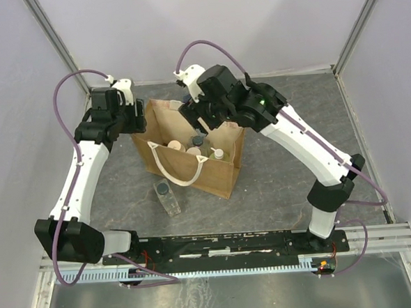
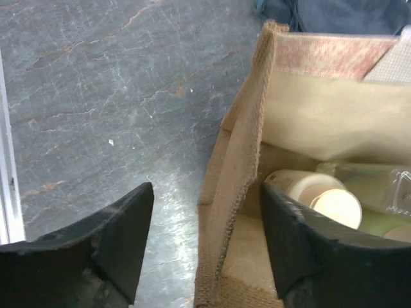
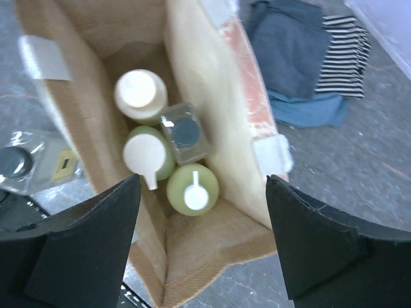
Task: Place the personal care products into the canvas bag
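Observation:
The canvas bag (image 1: 220, 172) stands open mid-table. In the right wrist view the bag (image 3: 212, 102) holds the cream jar (image 3: 137, 93), a clear bottle with a dark cap (image 3: 185, 133) and two yellow-green bottles (image 3: 148, 154) (image 3: 192, 189). The second clear bottle (image 1: 168, 197) lies on the table in front of the bag, also seen in the right wrist view (image 3: 32, 168). My right gripper (image 3: 202, 212) hangs open and empty over the bag's mouth. My left gripper (image 2: 205, 218) is open, its jaws on either side of the bag's left wall (image 2: 234, 186).
The striped and blue folded cloth (image 3: 314, 58) lies behind the bag, its blue edge also in the left wrist view (image 2: 334, 13). The bag's cream handle (image 1: 182, 171) droops over its front. Enclosure walls stand on three sides; the base rail (image 1: 225, 245) runs along the near edge.

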`<action>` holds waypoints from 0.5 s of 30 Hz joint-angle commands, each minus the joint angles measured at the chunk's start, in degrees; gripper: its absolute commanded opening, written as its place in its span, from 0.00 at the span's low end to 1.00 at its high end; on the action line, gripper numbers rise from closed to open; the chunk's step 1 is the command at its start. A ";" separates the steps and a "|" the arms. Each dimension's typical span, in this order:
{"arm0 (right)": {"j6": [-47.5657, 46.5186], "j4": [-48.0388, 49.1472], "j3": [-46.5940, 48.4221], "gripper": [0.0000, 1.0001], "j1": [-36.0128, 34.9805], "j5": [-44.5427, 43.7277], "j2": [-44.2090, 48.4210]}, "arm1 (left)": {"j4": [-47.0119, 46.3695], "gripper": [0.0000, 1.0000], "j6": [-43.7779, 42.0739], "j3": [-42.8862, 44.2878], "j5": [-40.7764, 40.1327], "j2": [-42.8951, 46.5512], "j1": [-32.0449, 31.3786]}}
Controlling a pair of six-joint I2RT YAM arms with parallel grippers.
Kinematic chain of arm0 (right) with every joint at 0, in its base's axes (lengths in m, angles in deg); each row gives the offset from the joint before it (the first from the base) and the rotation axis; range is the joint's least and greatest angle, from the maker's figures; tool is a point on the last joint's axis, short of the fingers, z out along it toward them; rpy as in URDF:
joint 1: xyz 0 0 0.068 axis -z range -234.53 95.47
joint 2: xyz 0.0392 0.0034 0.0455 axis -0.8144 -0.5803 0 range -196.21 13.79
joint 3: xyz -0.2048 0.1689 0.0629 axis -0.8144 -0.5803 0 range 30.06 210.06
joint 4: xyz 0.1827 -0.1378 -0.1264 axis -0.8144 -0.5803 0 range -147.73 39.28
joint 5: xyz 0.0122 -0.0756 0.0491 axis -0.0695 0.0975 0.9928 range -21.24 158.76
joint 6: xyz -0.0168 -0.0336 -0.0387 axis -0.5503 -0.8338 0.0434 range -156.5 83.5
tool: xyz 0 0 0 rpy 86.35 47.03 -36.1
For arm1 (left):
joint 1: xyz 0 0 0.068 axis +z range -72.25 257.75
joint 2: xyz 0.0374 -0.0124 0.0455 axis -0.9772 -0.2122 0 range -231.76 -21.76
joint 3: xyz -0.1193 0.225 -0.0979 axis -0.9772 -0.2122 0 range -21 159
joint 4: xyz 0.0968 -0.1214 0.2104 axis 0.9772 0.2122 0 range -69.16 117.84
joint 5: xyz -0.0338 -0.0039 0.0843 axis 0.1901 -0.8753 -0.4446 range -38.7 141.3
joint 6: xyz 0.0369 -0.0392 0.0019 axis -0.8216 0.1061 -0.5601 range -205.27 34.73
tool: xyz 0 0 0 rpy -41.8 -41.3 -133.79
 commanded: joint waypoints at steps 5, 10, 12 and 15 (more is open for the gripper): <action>1.82 0.20 -3.71 0.87 6.69 -7.22 -1.03 | 1.50 0.97 0.65 7.24 -0.34 4.26 0.15; 1.83 1.80 -4.06 0.88 10.34 -1.19 -2.81 | 7.33 0.99 5.97 8.56 -1.10 6.25 0.11; 2.02 1.76 -3.94 0.88 11.40 1.18 -3.68 | 10.50 0.99 8.45 7.94 -0.18 6.91 0.08; 1.94 1.82 -3.74 0.88 12.32 3.26 -4.62 | 12.57 1.00 11.76 4.62 1.70 10.13 -0.52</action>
